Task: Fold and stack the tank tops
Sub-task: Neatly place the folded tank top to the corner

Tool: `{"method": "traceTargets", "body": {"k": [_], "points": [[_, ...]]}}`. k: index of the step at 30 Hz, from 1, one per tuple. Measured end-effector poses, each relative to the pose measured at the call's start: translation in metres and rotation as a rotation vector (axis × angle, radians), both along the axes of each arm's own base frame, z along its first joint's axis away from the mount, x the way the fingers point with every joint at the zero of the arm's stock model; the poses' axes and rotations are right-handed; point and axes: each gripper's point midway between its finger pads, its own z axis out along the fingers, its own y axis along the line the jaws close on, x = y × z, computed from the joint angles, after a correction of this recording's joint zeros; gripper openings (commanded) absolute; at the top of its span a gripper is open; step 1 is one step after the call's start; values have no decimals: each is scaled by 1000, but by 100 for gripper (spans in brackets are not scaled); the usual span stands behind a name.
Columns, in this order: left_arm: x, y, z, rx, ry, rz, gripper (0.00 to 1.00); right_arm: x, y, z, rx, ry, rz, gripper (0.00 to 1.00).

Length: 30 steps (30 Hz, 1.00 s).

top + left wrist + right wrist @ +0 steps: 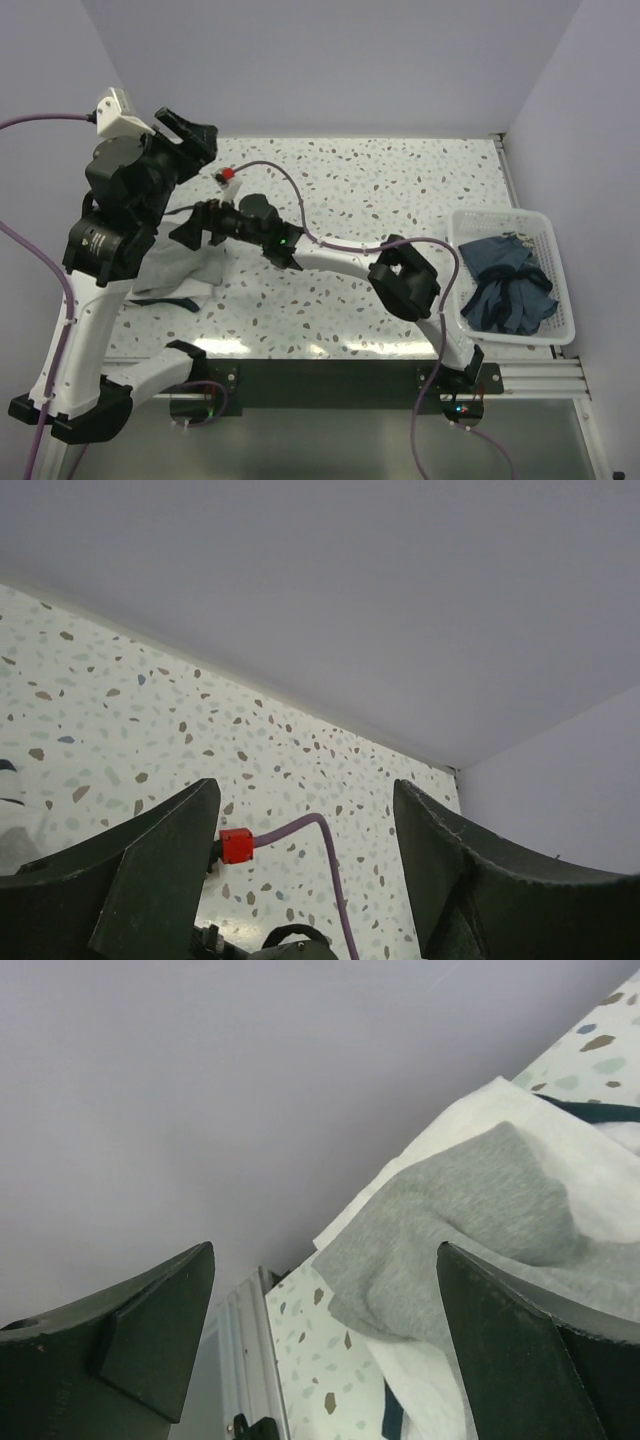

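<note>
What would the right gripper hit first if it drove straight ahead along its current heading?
Probably the wall: the grey tank top, lying on the white tank top, sits well below the path of the open right gripper. Depth is unclear.

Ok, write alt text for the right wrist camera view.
A grey tank top lies rumpled over a white tank top on a speckled table, at the right of the frame. The right gripper stands open and empty in the foreground, its two dark fingers at the bottom corners, with a plain lilac wall behind.
</note>
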Motion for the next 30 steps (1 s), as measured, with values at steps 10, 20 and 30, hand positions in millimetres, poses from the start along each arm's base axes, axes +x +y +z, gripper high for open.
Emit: {"method": "traceTargets", "body": {"k": [10, 20, 30], "points": [[7, -1, -31, 26, 71, 3, 75, 21, -47, -67, -207, 62, -149, 95], [17, -33, -113, 54, 204, -153, 73, 31, -147, -71, -365, 111, -315, 96], [10, -105, -232, 122, 382, -386, 73, 11, -290, -7, -409, 44, -556, 99]]}}
